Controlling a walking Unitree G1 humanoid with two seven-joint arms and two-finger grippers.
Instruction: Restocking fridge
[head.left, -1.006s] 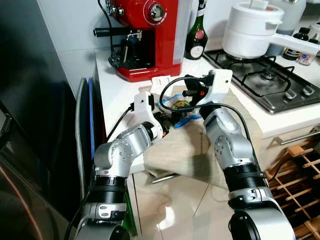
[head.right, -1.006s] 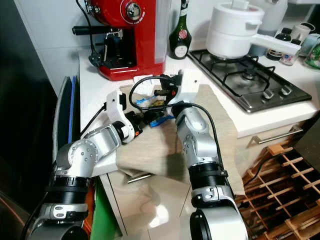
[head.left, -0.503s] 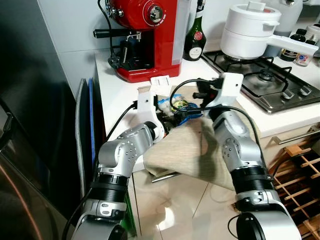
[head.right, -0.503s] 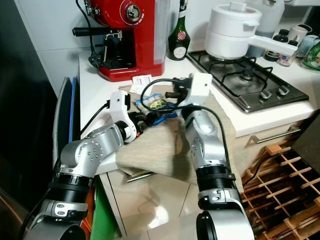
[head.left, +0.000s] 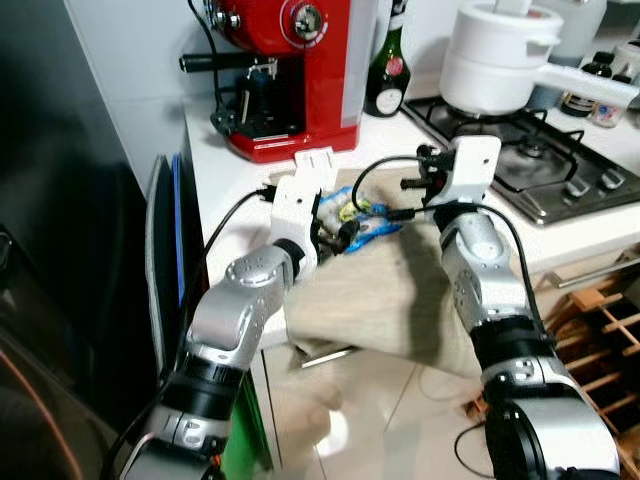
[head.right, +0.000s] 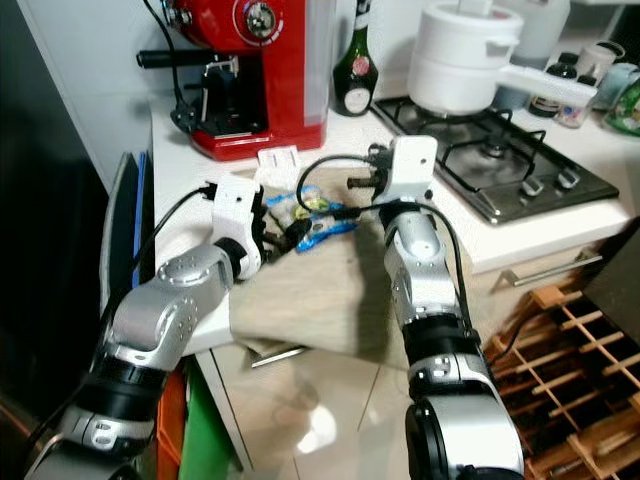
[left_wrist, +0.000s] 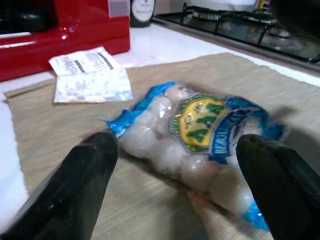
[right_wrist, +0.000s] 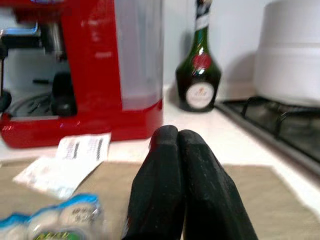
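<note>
The bag of white balls (left_wrist: 200, 135) is shiny, crinkly see-through plastic with a blue and yellow label. It lies on a tan cloth (head.left: 370, 300) that looks rough and woven, not shiny. The white packet (left_wrist: 90, 75) beside it looks like thin paper or foil. The coffee machine (head.left: 290, 70) is glossy red, smooth like polished plastic or metal. The bottle (right_wrist: 199, 75) is dark green shiny glass. The pot (head.left: 495, 60) is smooth and white. The stove (head.left: 540, 170) is grey metal. The table (head.left: 225, 190) is smooth and white. The left gripper (left_wrist: 180, 170) has dull black fingers, and so does the right gripper (right_wrist: 177, 165). The robot's arms are silver and a bit shiny. The floor (head.left: 370, 420) is glossy tile.
</note>
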